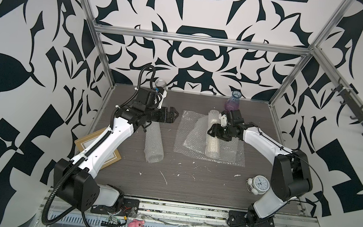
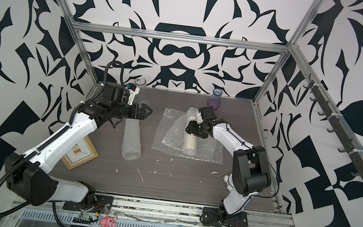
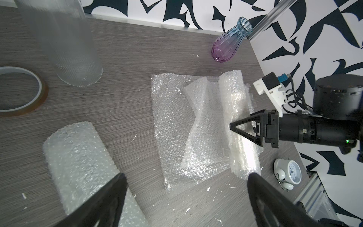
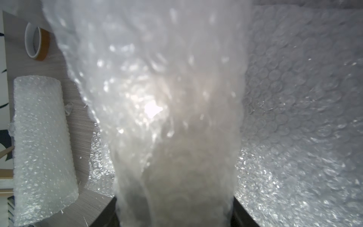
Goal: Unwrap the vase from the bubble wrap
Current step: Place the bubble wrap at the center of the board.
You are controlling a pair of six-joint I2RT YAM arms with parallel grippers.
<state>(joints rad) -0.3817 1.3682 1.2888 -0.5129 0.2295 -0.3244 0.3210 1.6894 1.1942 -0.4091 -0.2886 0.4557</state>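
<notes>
A rolled tube of bubble wrap [image 1: 212, 147] [image 2: 189, 143] [image 3: 235, 94] lies on flat bubble wrap sheets [image 1: 188, 129] [image 3: 170, 118] at the table's right middle. My right gripper [image 1: 211, 132] [image 2: 189, 129] [image 3: 233, 125] is shut across the tube's middle. In the right wrist view the tube [image 4: 167, 98] fills the space between the jaws of the right gripper [image 4: 174, 212]. A pale shape shows dimly through the wrap; the vase inside is otherwise hidden. My left gripper [image 1: 174, 115] [image 2: 149, 112] [image 3: 185, 186] hangs open and empty above the table, left of the sheets.
A second bubble wrap roll [image 1: 153, 143] [image 3: 78, 157] lies under the left arm. A purple-blue glass vase [image 1: 232, 102] and a clear ribbed vase [image 3: 74, 49] stand at the back. A tape roll [image 3: 21, 92], a picture frame [image 2: 79, 151] and an alarm clock [image 1: 259, 181] lie around.
</notes>
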